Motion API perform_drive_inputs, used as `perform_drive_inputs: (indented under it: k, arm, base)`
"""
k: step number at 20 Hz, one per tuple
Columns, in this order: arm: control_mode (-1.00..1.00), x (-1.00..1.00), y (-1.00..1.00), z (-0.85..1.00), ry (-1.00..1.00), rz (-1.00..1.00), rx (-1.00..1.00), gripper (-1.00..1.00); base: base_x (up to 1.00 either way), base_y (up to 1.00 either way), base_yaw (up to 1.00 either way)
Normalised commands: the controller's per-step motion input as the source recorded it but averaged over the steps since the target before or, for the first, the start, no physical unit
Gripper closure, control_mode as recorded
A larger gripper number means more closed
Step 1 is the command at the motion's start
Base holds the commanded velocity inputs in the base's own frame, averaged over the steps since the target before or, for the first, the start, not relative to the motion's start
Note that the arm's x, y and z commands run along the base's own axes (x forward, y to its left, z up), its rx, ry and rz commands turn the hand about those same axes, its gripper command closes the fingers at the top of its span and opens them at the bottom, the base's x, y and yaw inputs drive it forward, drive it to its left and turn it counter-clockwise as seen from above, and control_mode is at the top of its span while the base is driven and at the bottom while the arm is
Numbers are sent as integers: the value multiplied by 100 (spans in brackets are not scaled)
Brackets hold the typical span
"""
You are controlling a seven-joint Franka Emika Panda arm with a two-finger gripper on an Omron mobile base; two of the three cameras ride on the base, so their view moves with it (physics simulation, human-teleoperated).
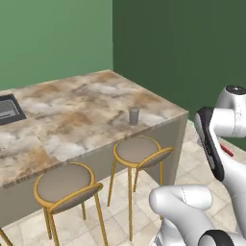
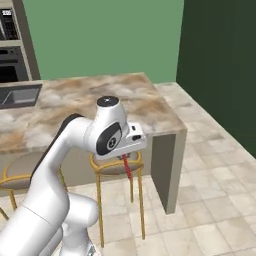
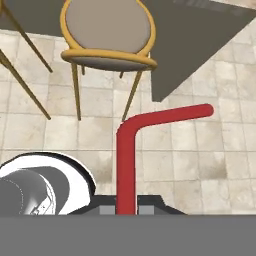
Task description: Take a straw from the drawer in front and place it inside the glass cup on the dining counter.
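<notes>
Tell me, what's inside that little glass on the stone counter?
Nothing visible: the glass cup on the dining counter looks empty, though its grey tint hides the bottom. The red straw is pinched in the gripper, down near the stools.

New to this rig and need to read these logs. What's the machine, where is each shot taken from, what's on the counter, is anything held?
All three pictures are rendered, not real. The machine is a white robot arm on a base that can drive. Two shots come from cameras riding on that base, behind the arm to its left and right, looking forward and down. The third comes from a camera on the hand, looking along the claw.

Ahead is the dining counter, marbled stone, with a small glass cup standing near its edge and a sink set in at its left end. Two stools stand on the floor in front.

The claw is shut on the straw, a red one with a bent end.
</notes>
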Motion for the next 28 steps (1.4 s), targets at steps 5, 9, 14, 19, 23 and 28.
perform_drive_inputs:
  k: [5,9,14,19,23,28]
  arm:
    - [100,0,0,0,0,0,0,100]
    - [100,0,0,0,0,0,0,100]
    - [100,0,0,0,0,0,0,100]
    - [100,0,0,0,0,0,0,100]
    - [100,0,0,0,0,0,0,100]
    - [-100,-3,1,0,-2,2,8,100]
  base:
    - [77,-48,37]
    - [17,-20,41]
    - [21,-3,33]
    - [54,-31,15]
    - [3,5,1]
    - [0,0,0]
